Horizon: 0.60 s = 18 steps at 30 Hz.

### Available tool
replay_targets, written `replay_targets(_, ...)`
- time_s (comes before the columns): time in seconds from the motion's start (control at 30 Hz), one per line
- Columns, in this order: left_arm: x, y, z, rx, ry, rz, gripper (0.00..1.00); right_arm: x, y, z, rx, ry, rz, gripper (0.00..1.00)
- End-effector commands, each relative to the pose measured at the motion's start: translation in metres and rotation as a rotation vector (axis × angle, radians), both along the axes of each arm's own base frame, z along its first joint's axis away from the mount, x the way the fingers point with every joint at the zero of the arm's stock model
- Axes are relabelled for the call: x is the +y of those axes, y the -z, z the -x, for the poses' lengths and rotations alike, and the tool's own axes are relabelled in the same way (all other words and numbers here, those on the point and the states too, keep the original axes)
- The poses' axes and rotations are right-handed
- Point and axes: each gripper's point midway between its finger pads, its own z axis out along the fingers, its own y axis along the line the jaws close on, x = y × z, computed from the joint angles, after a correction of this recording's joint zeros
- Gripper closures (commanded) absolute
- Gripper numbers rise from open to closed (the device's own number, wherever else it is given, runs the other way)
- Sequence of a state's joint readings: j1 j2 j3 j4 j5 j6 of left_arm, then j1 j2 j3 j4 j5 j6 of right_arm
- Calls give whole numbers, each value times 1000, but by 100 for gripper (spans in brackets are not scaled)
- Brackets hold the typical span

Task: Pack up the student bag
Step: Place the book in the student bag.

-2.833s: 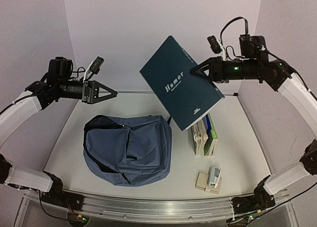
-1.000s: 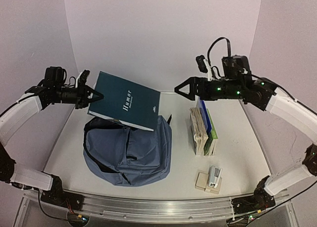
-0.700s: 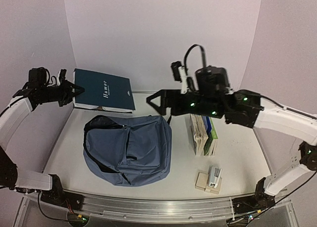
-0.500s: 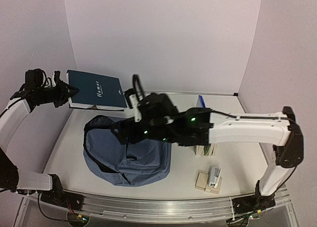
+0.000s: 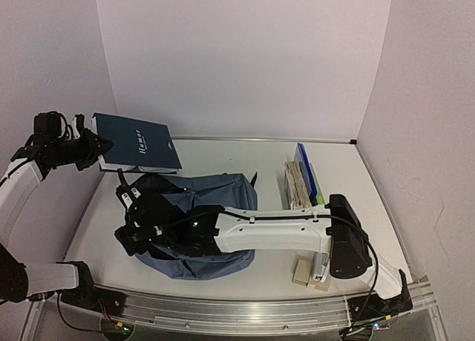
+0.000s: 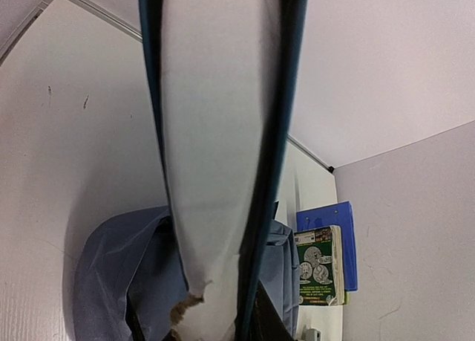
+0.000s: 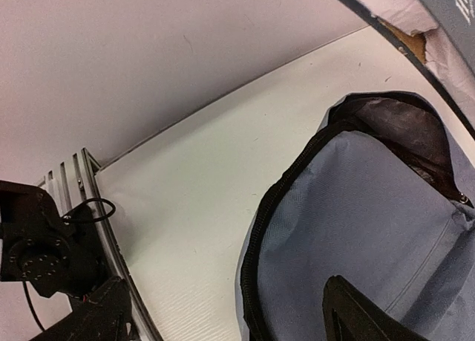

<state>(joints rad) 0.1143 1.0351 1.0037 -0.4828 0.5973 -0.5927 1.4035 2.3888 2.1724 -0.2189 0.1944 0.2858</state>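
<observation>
On the table (image 5: 365,179), left of centre, the bag (image 5: 223,192) is seen lying flat, its main zip open at the far left end. Low over its left edge the right gripper (image 7: 224,281) is held, jaws spread wide and nothing between them. At the far left, raised clear of the bag, a dark book (image 5: 137,142) is clamped by its edge in the left gripper (image 5: 96,145). A book stack (image 5: 300,181) is noted right of the bag

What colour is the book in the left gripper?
The book is dark teal-blue with pale lettering; the top external view shows it best.
</observation>
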Motion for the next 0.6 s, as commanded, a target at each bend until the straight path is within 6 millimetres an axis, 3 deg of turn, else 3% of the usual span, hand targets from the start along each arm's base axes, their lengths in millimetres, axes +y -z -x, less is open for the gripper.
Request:
replay_targets(0.0,1,-16,3,-78,1,-26,100,14,10,-8,-56,-10,14,15)
replay_targets(0.1,1,-15,3,-77,1,-26,100,17,26,-12,-70,2,43,20)
replay_targets(0.27,0,-14,5,-77,7,-24,100,19,33,-16,-86,22,53,44)
replay_targets(0.43,0,-17,9,-82,6,-28,100,15,25,-23,-93,67,37,68)
replay_targets(0.57,0,-23,14,-92,5,-33,100,11,9,-25,-86,88,3,75)
